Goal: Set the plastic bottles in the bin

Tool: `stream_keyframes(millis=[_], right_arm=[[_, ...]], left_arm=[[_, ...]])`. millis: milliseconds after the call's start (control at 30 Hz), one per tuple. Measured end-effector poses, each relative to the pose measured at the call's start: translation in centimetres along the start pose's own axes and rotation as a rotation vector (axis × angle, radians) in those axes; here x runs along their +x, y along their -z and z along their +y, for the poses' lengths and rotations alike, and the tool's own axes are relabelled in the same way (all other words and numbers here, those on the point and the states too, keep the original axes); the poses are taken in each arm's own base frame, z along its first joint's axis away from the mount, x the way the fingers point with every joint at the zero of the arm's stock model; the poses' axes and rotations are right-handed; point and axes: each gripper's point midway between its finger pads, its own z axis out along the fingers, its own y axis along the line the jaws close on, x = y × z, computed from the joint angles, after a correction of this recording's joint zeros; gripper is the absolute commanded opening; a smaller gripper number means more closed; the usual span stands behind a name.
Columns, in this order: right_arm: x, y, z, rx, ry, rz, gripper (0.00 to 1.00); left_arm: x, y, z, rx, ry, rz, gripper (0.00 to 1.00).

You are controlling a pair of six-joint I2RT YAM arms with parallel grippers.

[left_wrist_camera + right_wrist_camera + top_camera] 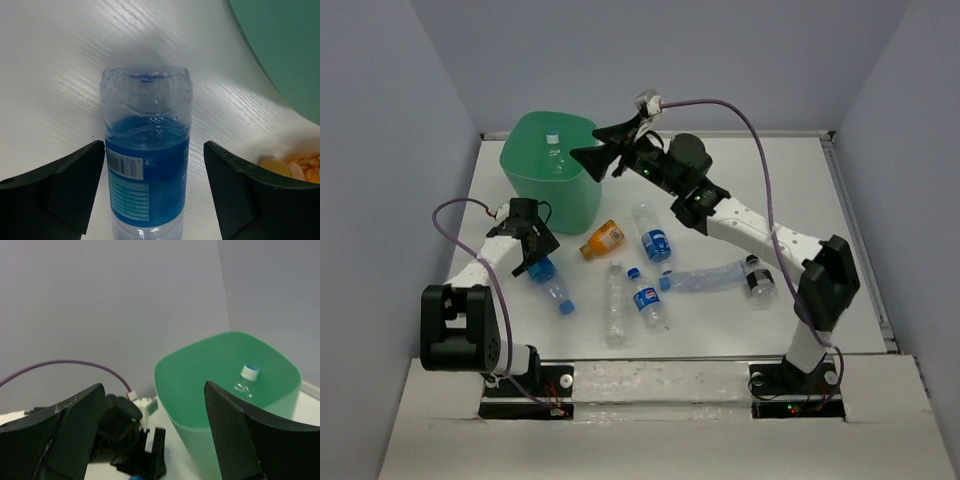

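White tabletop (820,180) boxed in by plain grey walls, from above: the bin (525,180) stands at the far left with a capped bottle (553,141) inside it; the right gripper (585,143) hangs at the bin's right rim, jaws spread and empty; the left gripper (532,262) sits low over one end of a blue-labelled bottle (552,285) lying near the front left; between the arms lie an orange bottle (603,238), a second blue-labelled bottle (654,240), a third blue-labelled bottle (647,297), a plain clear bottle (614,303), a long clear bottle (705,278) and, just beside its right end, a dark-labelled bottle (758,282)

Left wrist camera settles what the overhead view cannot: the blue-labelled bottle (146,165) lies lengthwise between the two spread fingers (60,190) with bare table on either side, touched by neither; its base points away from the camera, barcode facing up; the bin wall (280,45) fills the upper right corner and the orange bottle (295,167) peeks in at the right edge

Right wrist camera also looks into the bin (200,390): the capped bottle (245,380), white cap ringed in blue, rests against the inner wall, just past the right finger; the jaws stand wide apart with nothing between them; below the gap sit the left arm (125,430) and its purple cable (65,365)
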Motion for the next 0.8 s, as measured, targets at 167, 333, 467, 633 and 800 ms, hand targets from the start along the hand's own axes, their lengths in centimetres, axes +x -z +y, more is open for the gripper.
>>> stream_keyframes(millis=[167,333,467,633,800], right_arm=[[3.7,5.8,-6.7,0.175,-0.066,0.144,0.95],[12.5,13.0,-18.0,0.464,-0.152,0.424,1.00],[18.7,16.7,-20.1,0.556,-0.196,0.627,1.00],[22.9,19.4,-19.7,0.597,-0.198,0.797,1.00],[23.3,19.5,-20.3,0.613,-0.173,0.829,0.98]], left_arm=[[0.1,-0.7,-0.3,-0.005,0.003,0.013,0.65],[-0.4,-0.1,-0.4,0.012,0.011,-0.015,0.60],[-0.4,-0.1,-0.4,0.022,0.011,-0.021,0.71],[0.3,-1.6,-0.8,0.005,-0.014,0.031,0.67],[-0.3,-1.8,-1.2,0.005,-0.013,0.025,0.47]])
